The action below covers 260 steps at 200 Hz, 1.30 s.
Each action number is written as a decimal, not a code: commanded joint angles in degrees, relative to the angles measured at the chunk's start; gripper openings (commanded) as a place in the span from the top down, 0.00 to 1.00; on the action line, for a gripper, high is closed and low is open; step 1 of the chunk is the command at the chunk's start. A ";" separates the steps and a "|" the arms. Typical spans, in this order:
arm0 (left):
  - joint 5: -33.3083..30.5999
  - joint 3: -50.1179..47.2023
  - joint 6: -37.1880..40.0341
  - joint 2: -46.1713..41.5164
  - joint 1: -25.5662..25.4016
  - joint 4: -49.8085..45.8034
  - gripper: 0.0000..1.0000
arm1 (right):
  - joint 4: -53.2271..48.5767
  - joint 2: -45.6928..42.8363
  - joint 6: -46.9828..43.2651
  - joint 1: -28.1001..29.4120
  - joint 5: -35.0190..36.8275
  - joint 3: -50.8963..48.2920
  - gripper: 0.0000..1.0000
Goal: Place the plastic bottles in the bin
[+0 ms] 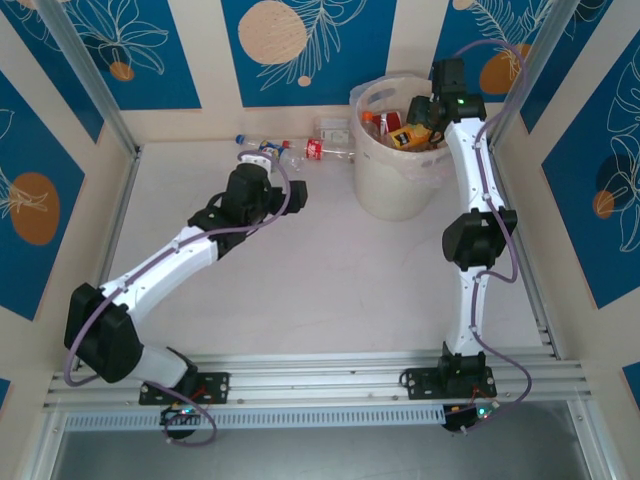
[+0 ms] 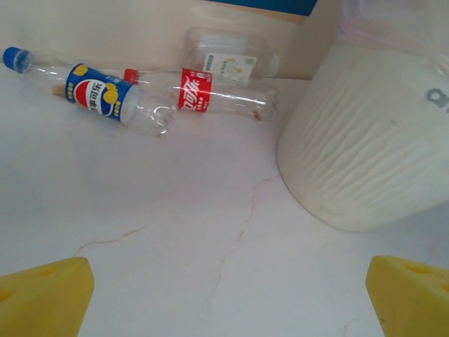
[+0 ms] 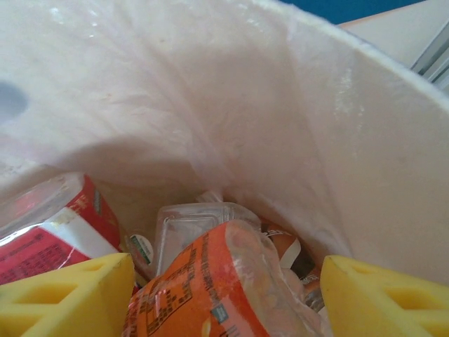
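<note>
Left gripper [image 2: 224,302] spread wide and empty, well above the table [image 2: 175,232]. Ahead and to its left by the far wall, blue-label bottle [image 2: 98,93] and red-label bottle [image 2: 203,93] lying almost end to end, long axes across the view, clear plastic box behind, bin [image 2: 365,161] at front right. Right gripper [image 3: 224,295] down inside the bin, parted around an orange-label bottle [image 3: 203,288] on the heap, seemingly pinching nothing; left arm judged far nearer the table bottles.

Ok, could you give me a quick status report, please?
Left hand open, empty, above table. Right hand in bin, orange-label bottle between fingers, grip unclear. Two bottles and a clear plastic box lie by far wall. Nothing blocking them.
</note>
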 commanded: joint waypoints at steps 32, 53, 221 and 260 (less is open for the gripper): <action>-1.94 3.31 -2.03 1.88 2.16 -0.02 0.00 | 1.14 -7.62 -2.71 1.41 -2.92 2.23 0.19; -2.74 4.65 -3.20 3.29 3.20 -0.82 0.00 | 1.27 -9.00 -3.01 1.70 -2.81 1.99 0.16; -2.40 17.95 -11.26 18.69 9.77 -5.59 0.00 | 2.87 -8.41 3.43 0.18 -5.69 -13.41 0.58; -2.40 23.66 -14.30 24.53 11.57 -7.75 0.00 | 2.14 -6.79 4.56 -1.81 -5.93 -14.35 0.58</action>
